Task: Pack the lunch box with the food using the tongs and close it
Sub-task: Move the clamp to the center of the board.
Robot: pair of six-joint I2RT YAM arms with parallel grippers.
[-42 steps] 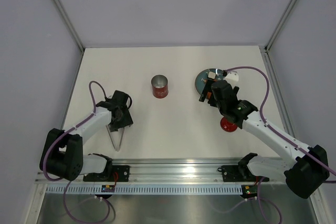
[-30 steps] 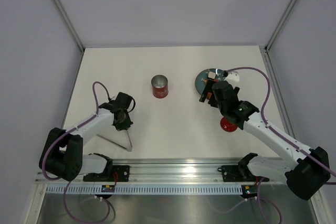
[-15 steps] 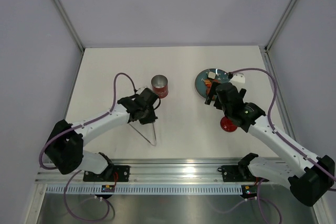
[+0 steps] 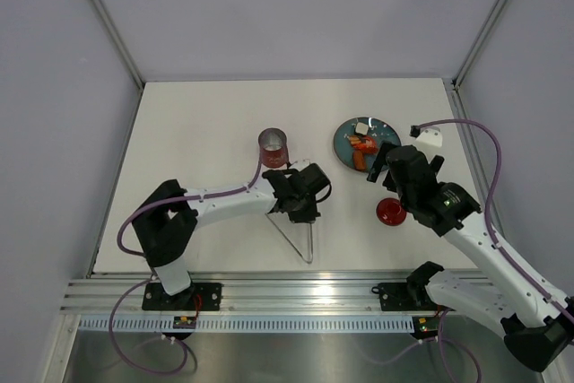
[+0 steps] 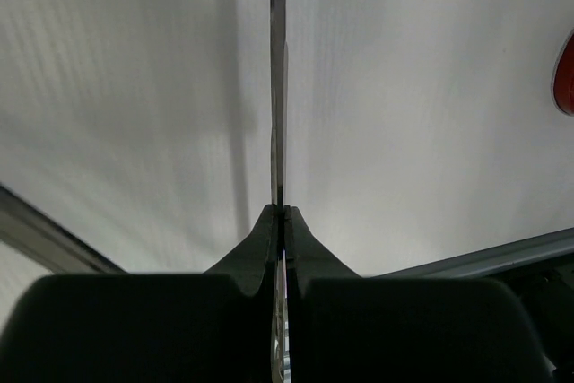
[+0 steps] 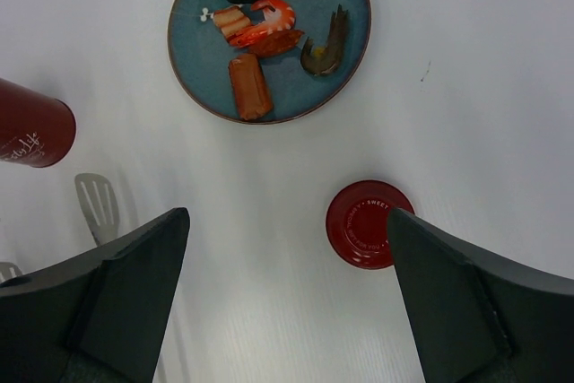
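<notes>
So the left tool [image 5: 280, 221] is pinching the tongs [image 4: 310, 244] tight near the lunch box [image 4: 273, 147]; right tool [image 6: 287, 214] hangs spread wide over the lid [image 6: 369, 224] and plate [image 6: 341, 6] of food [image 6: 251, 87].

Lunch box [image 6: 31, 123] partly beyond right-wrist view's left edge

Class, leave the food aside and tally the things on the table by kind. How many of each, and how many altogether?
Red can: 1
Red lid: 1
Blue plate: 1
Silver tongs: 1
Total: 4
</notes>
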